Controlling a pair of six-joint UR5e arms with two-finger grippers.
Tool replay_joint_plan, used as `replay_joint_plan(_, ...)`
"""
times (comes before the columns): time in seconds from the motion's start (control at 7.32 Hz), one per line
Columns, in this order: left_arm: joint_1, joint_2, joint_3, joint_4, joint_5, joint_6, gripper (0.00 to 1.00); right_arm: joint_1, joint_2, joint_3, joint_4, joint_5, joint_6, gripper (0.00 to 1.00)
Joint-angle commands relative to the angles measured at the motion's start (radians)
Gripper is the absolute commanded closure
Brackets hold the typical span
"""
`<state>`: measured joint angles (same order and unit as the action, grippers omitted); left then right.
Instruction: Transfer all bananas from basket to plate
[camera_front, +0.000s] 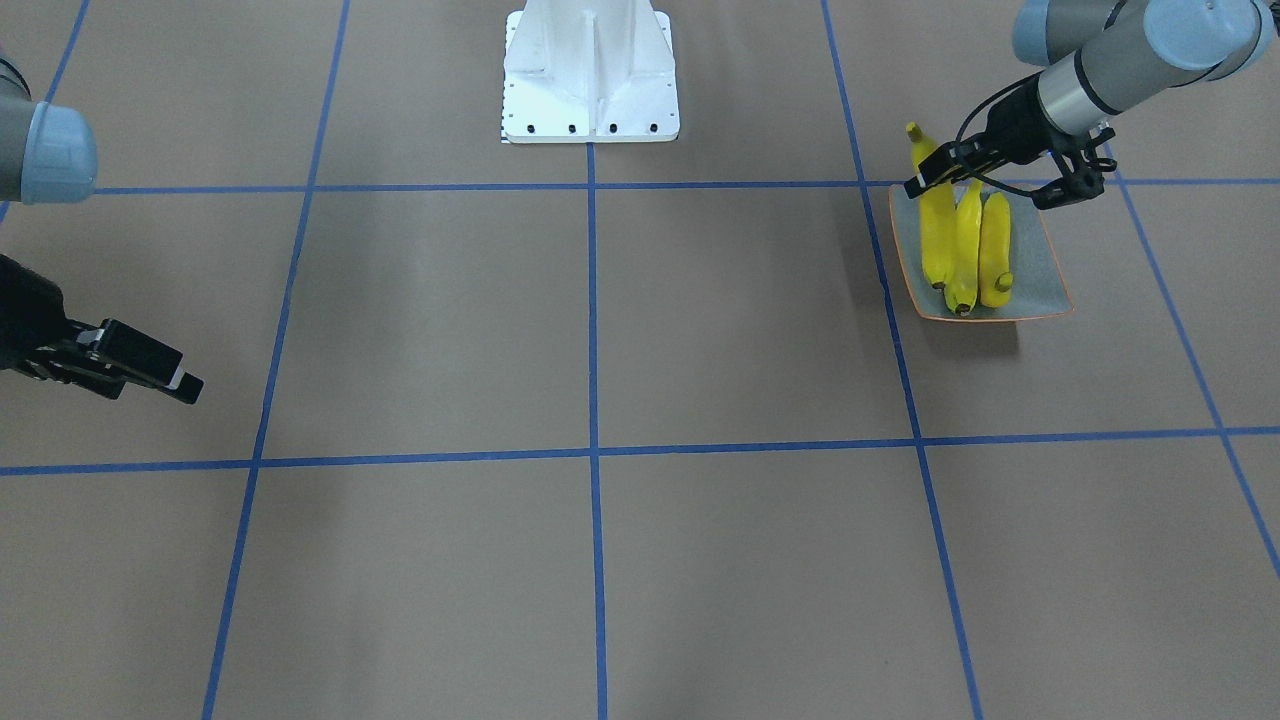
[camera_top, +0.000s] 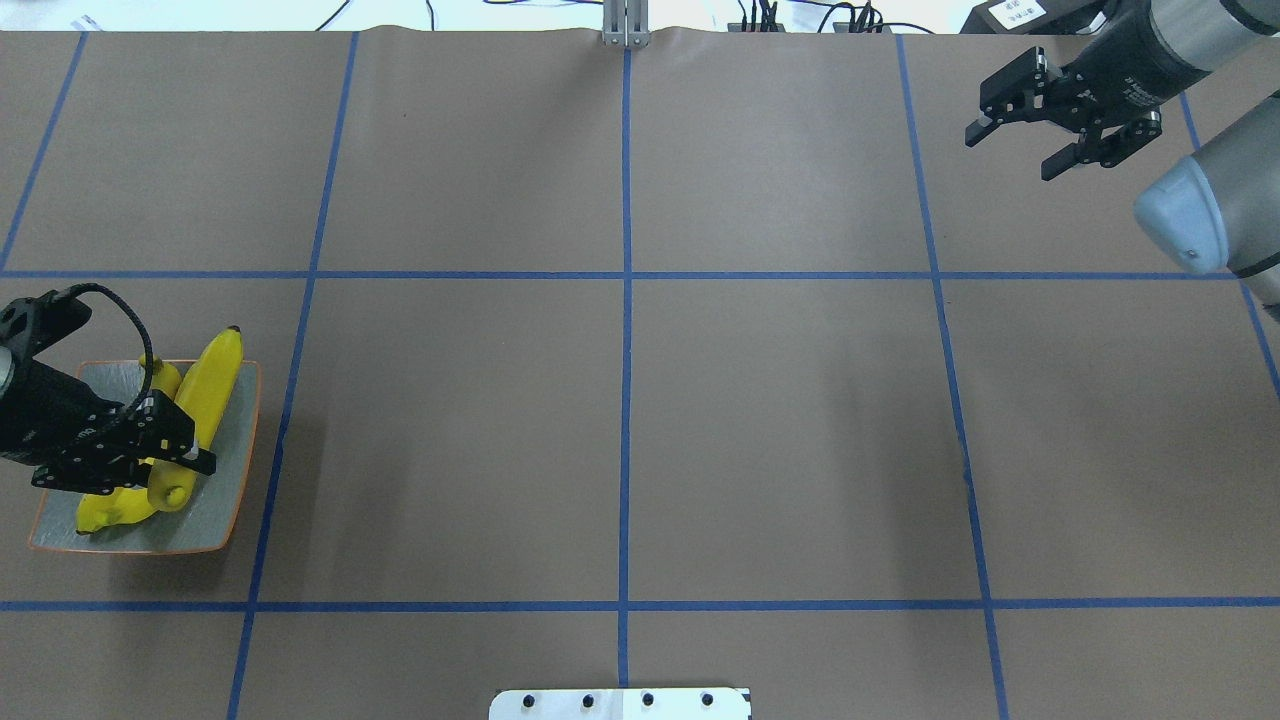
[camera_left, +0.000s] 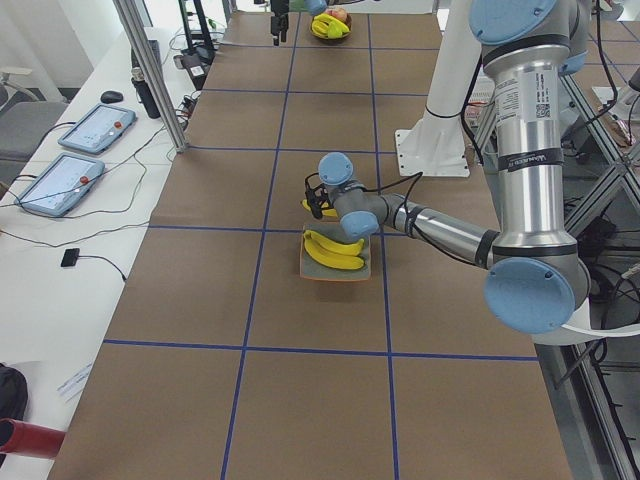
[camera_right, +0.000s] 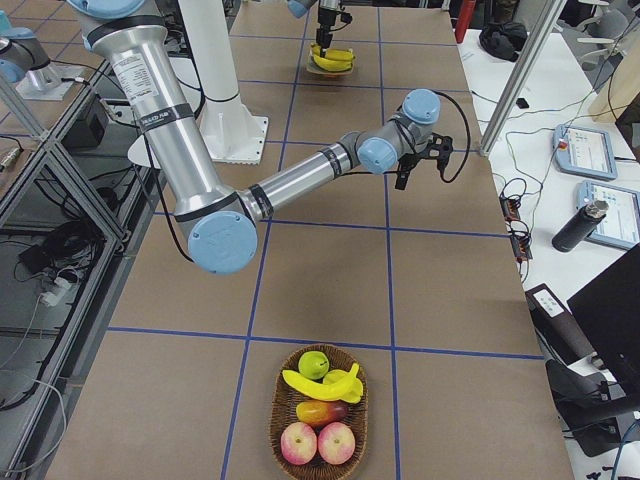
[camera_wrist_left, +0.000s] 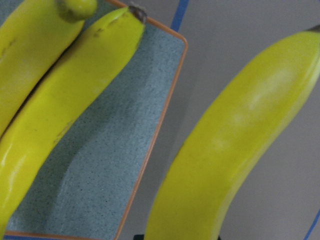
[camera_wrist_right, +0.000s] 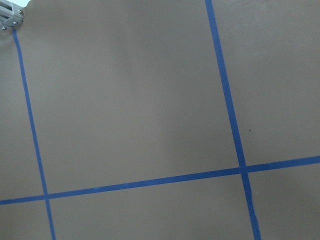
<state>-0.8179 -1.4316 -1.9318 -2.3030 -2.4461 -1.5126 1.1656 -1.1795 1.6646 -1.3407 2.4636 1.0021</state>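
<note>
My left gripper (camera_front: 938, 178) (camera_top: 150, 470) is shut on a yellow banana (camera_front: 933, 225) (camera_top: 212, 385) (camera_wrist_left: 240, 150). It holds the banana tilted, a little above the inner side of the grey-green plate (camera_front: 1040, 270) (camera_top: 222, 500) (camera_wrist_left: 115, 165). Two more bananas (camera_front: 985, 250) (camera_top: 108, 512) (camera_wrist_left: 60, 115) lie side by side on the plate. The wicker basket (camera_right: 282, 425) at the table's other end holds one banana (camera_right: 318, 385) among other fruit. My right gripper (camera_top: 1015, 150) (camera_front: 185, 385) is open and empty, hovering over bare table.
The basket also holds a green apple (camera_right: 315, 362), a mango and two red apples (camera_right: 318, 442). The white robot base (camera_front: 590, 80) stands at the table's middle near edge. Blue tape lines divide the brown table. Tablets and cables lie on the side bench (camera_left: 80, 150).
</note>
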Motion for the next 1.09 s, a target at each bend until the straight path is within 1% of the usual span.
replay_joint_plan(0.0,0.022,0.002,0.037,0.001,0.001,0.000,1.00,0.000,-0.012,0.000,0.000,-0.008,-0.008,0.00)
replay_joint_plan(0.27,0.043,0.002,0.050,0.002,0.001,0.000,1.00,-0.004,-0.019,0.001,0.002,-0.017,-0.010,0.00)
replay_joint_plan(0.41,0.048,0.002,0.060,0.001,0.002,0.000,0.96,-0.004,-0.019,0.001,0.002,-0.017,-0.008,0.00)
replay_joint_plan(0.55,0.046,0.002,0.062,0.002,0.006,0.000,0.68,-0.004,-0.019,0.001,0.002,-0.017,-0.008,0.00)
replay_joint_plan(0.68,0.048,0.000,0.063,0.002,0.006,0.002,0.45,-0.006,-0.019,0.001,0.002,-0.017,-0.008,0.00)
replay_joint_plan(0.82,0.046,0.000,0.065,0.001,0.012,0.002,0.00,-0.006,-0.019,0.001,0.002,-0.017,-0.008,0.00)
replay_joint_plan(0.96,0.042,0.000,0.063,0.001,0.012,0.002,0.00,-0.006,-0.019,0.001,0.002,-0.017,-0.008,0.00)
